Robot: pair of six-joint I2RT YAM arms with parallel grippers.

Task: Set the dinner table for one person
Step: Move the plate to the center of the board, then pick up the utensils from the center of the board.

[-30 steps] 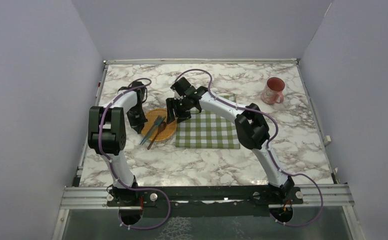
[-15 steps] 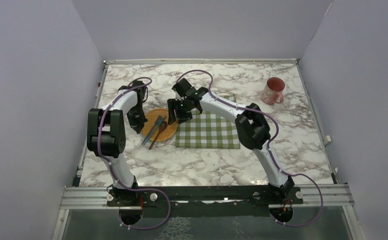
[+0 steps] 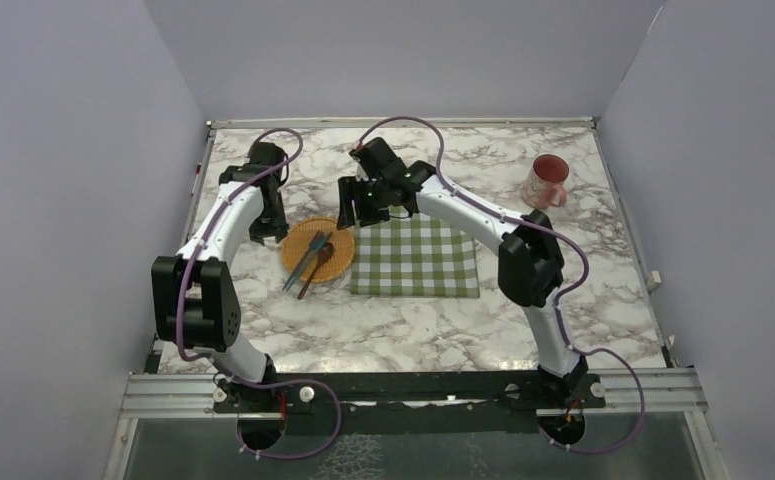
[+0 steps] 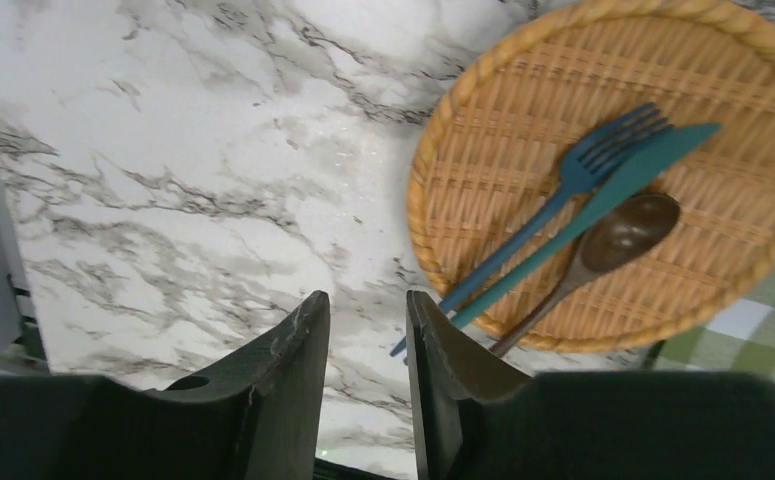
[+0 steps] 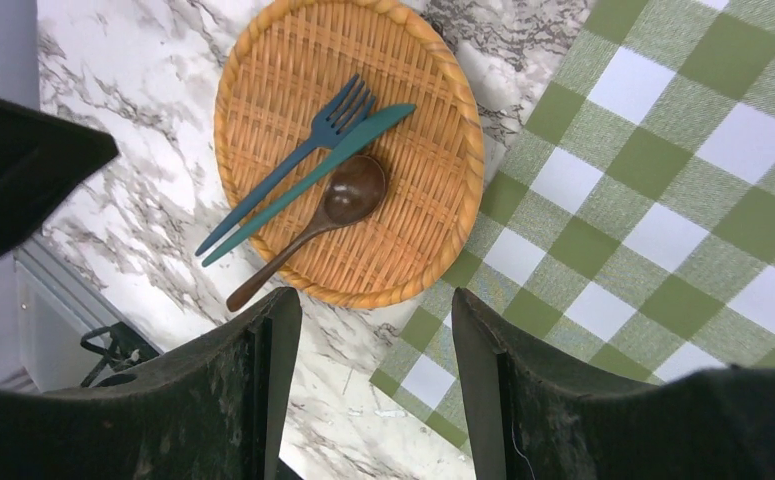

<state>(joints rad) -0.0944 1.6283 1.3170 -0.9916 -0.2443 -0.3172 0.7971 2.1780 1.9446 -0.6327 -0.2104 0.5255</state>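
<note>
On the marble dinner table [image 3: 443,330] lies a round woven plate [image 3: 335,266] holding a blue fork [image 4: 583,170], a teal knife [image 4: 653,165] and a brown spoon [image 4: 618,230]. Its right rim touches the green-and-white checked cloth [image 3: 413,258]. My left gripper [image 4: 366,312] hovers over bare marble just left of the plate, its jaws a little apart with nothing between them. My right gripper [image 5: 373,325] hangs open above the plate's edge where marble and cloth [image 5: 663,200] meet, also empty. From above, the left gripper [image 3: 266,234] is beside the plate's left rim and the right gripper [image 3: 347,220] behind its far right rim.
A pink mug [image 3: 546,182] stands at the back right of the table. Grey walls close in the left, back and right sides. The metal frame [image 3: 413,388] with both arm bases runs along the near edge.
My left gripper has come off the plate's left rim, moved back and opened slightly. My right gripper has lifted back from the plate's right rim. The plate stays put.
</note>
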